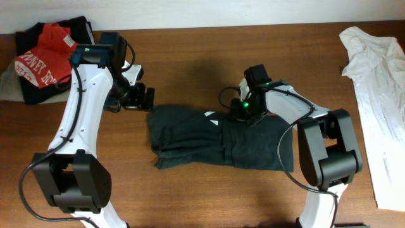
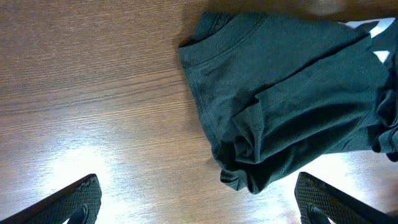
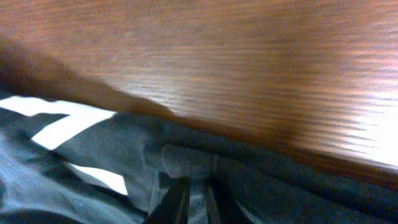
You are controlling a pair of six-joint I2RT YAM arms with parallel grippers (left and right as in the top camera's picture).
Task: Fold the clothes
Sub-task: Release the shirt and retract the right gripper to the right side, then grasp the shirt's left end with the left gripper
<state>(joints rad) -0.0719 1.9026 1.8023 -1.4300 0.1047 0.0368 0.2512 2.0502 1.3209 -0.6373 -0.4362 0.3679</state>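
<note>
right wrist view: right gripper (image 3: pixel 196 190) low over the clothes (image 3: pixel 93 180), 2 dark fingertips (image 3: pixel 177 202) drawn nearly together with only a thin slit between, set against a raised fold of the dark fabric; cannot tell whether clamped on that fold or let go. white lettering (image 3: pixel 56 121) just left of the fold, bare wooden table (image 3: pixel 249 62) beyond. left wrist view: left gripper (image 2: pixel 198 183) spread wide and holding nothing, hovering above the table with the garment's stitched edge just ahead, not touching. overhead: clothes lying as a folded dark band at mid table, between both arms, right gripper on the upper edge near the middle, left gripper just off the upper left corner. red t-shirt (image 1: pixel 44 54) heaped on dark cloth (image 1: pixel 31 95) at the far left corner, white garment (image 1: pixel 380 95) along the right edge, both well apart from the clothes.
</note>
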